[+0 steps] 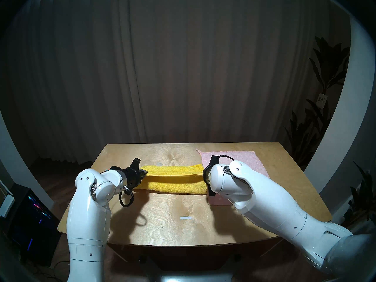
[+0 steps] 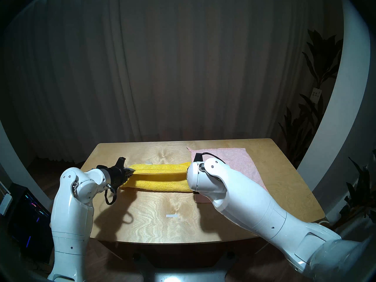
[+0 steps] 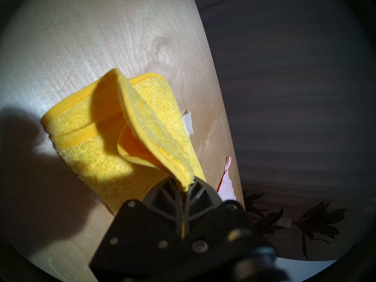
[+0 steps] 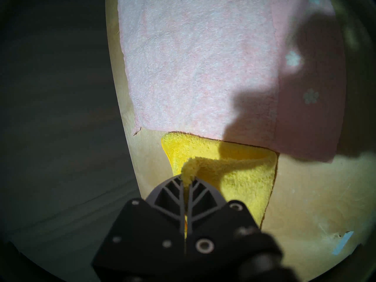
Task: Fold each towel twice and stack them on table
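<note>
The yellow towel (image 1: 175, 179) lies in a long doubled band across the middle of the plywood table (image 1: 162, 224). My left gripper (image 1: 144, 173) is shut on its left end and holds the top layer's edge a little above the lower layer; the left wrist view shows the pinched edge (image 3: 183, 173) between the closed fingers. My right gripper (image 4: 186, 183) is shut on the towel's right end (image 4: 234, 173); in the head view my right wrist hides it. The pink towel (image 1: 244, 159) lies flat at the far right, its flowered band (image 4: 305, 96) partly under my right arm.
A white tape strip (image 1: 185, 218) lies on the table's front middle and another (image 1: 159, 164) just behind the yellow towel. A dark curtain hangs behind the table. Plants (image 1: 317, 120) stand at the right. A computer case (image 1: 30, 212) sits on the floor at the left.
</note>
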